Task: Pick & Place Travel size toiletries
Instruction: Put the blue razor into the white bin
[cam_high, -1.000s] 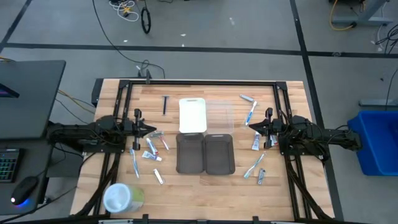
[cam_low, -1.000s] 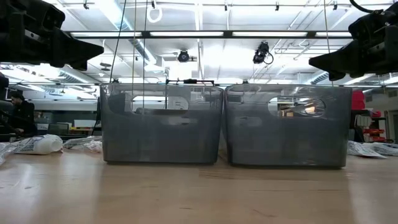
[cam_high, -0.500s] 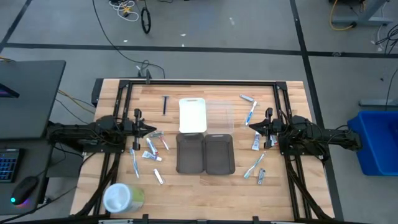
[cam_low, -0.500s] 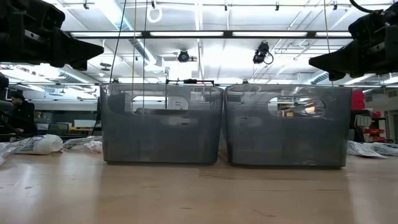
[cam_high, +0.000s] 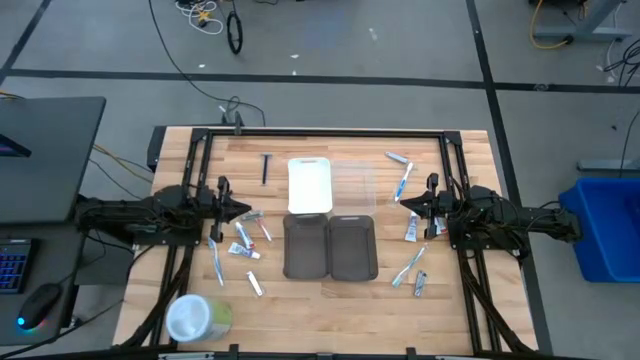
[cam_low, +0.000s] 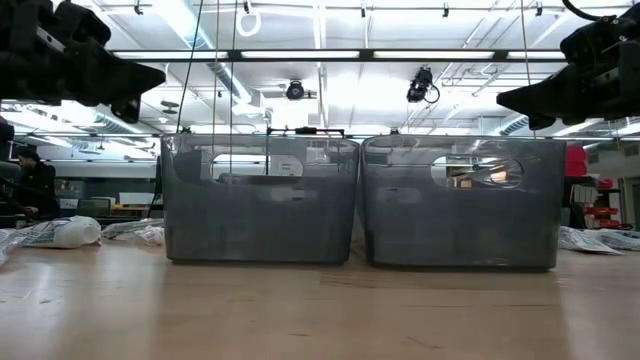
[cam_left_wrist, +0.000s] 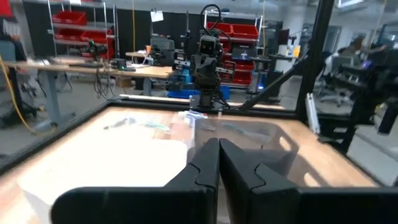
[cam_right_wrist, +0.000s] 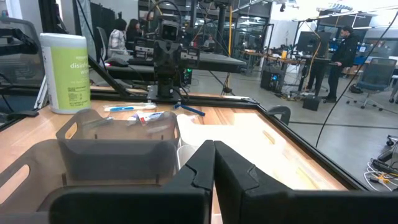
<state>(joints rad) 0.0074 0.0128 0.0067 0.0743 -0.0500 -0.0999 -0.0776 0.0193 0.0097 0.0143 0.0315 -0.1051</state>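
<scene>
Small white tubes (cam_high: 243, 233) and a toothbrush (cam_high: 216, 262) lie flat on the table's left part, just under and near of my left gripper (cam_high: 246, 210). A thin black stick (cam_high: 265, 167) lies toward the far edge. On the right lie more tubes (cam_high: 411, 230) and toothbrushes (cam_high: 402, 183), around my right gripper (cam_high: 401, 203). Both grippers hover above the table, shut and holding nothing, their tips pointing at each other across the trays. The wrist views show the left fingertips (cam_left_wrist: 218, 146) and the right fingertips (cam_right_wrist: 214, 146) closed together.
Two grey trays (cam_high: 329, 246) stand side by side at the table's middle, with a white tray (cam_high: 309, 185) and a clear tray (cam_high: 357, 184) beyond them. A round white-and-green container (cam_high: 195, 318) stands at the near left corner. A black frame (cam_high: 320, 134) borders the table.
My left gripper has turned slightly in place; its outline in the low view has changed a little. My right arm and every item on the table have kept still.
</scene>
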